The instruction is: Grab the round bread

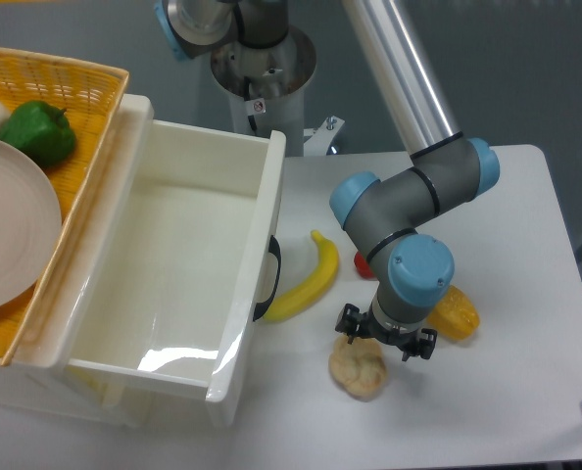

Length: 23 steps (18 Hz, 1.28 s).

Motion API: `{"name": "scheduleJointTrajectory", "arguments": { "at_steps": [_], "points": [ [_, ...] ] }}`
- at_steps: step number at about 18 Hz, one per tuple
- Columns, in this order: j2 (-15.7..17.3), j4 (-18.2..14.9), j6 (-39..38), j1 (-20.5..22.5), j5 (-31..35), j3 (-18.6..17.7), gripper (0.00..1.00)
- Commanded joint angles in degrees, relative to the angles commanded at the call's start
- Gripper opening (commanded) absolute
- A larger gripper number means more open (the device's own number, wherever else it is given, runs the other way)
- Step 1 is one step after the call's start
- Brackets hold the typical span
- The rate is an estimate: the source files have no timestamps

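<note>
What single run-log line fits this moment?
phase: approach | gripper: above bread, state unclear | bread: on table, not lifted

The room is bright and the light is even, coming mostly from above. Shadows on the table (526,392) are soft and short. A strong white glare lies on the bottom of the white bin (173,294), near its front wall. The picture is sharp, without motion blur, and lines at the edges look straight.
</note>
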Motion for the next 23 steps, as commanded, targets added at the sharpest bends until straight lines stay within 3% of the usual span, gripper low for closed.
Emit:
{"name": "scheduleJointTrajectory", "arguments": {
  "at_steps": [3,8,9,18,23],
  "points": [
    [-0.1,0.0,0.7,0.0,-0.3,-0.3,0.57],
    [0.1,-0.1,2.4,0.0,-0.3,-0.4,0.04],
    [0.2,-0.1,2.8,0.0,-0.3,-0.4,0.0],
    [2.5,-0.5,4.6,0.3,0.5,-0.4,0.0],
    [4.9,-1.5,14.7,1.7,4.6,-0.3,0.0]
  ]
}}
